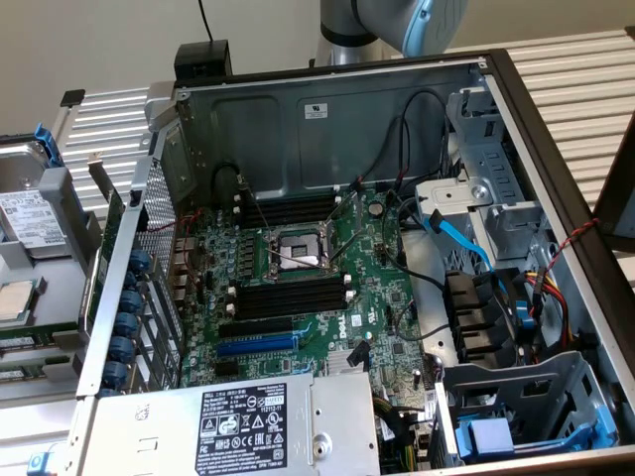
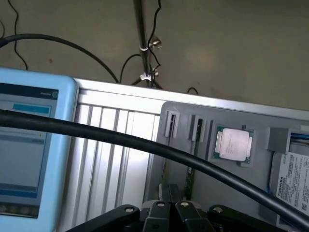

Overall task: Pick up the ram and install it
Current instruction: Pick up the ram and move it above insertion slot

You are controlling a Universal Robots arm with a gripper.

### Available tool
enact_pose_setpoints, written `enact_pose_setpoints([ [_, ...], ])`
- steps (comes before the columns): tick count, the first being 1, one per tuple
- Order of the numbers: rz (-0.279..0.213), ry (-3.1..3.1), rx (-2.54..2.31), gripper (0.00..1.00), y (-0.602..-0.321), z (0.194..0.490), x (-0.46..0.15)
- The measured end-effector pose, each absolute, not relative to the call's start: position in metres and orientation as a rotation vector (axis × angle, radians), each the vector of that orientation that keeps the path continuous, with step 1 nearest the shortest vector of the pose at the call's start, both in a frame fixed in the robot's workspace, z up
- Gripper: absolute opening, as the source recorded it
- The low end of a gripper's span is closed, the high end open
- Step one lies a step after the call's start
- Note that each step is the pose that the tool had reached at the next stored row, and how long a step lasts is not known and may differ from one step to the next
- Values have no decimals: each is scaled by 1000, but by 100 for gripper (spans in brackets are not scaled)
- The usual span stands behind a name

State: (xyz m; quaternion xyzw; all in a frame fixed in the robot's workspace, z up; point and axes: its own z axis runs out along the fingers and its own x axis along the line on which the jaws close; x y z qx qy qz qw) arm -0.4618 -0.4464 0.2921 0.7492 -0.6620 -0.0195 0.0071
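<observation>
Outside the case (image 1: 327, 119), on the exterior view's left: a grey tray (image 1: 60, 258) on the bench (image 1: 109, 114) carries a hard drive (image 1: 25, 218), a processor (image 1: 14, 299) and thin green edge-on strips, apparently the ram (image 1: 28, 340).
Inside the case: the long black slots (image 1: 288, 297) stand empty.
Progress: judged barely begun; ram neither lifted nor seated.
Above the case's back wall: the arm (image 1: 397, 25) is raised.
Jaws: the gripper (image 2: 169, 210) is pressed together on nothing, facing the tray.
</observation>
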Motion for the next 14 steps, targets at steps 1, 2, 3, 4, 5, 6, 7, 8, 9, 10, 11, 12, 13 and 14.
enact_pose_setpoints([
  [1,-59,-2071,2344,11,-446,291,-462],
  [2,-57,-2072,2345,11,-446,290,-462],
  [3,-55,-2072,2346,11,-446,288,-462],
  [4,-53,-2073,2347,11,-446,287,-462],
  [5,-51,-2074,2348,11,-446,286,-462],
  [6,-51,-2074,2349,11,-446,284,-462],
  [7,-51,-2074,2349,11,-446,283,-462],
  [8,-51,-2074,2349,11,-446,281,-462],
  [9,-51,-2074,2349,11,-446,279,-462],
  [10,-51,-2074,2349,11,-446,277,-462],
  [11,-51,-2074,2349,11,-446,275,-462],
  [12,-51,-2074,2349,11,-446,273,-462],
  [13,-51,-2075,2349,11,-446,272,-462],
  [14,-51,-2074,2349,11,-446,271,-462],
])
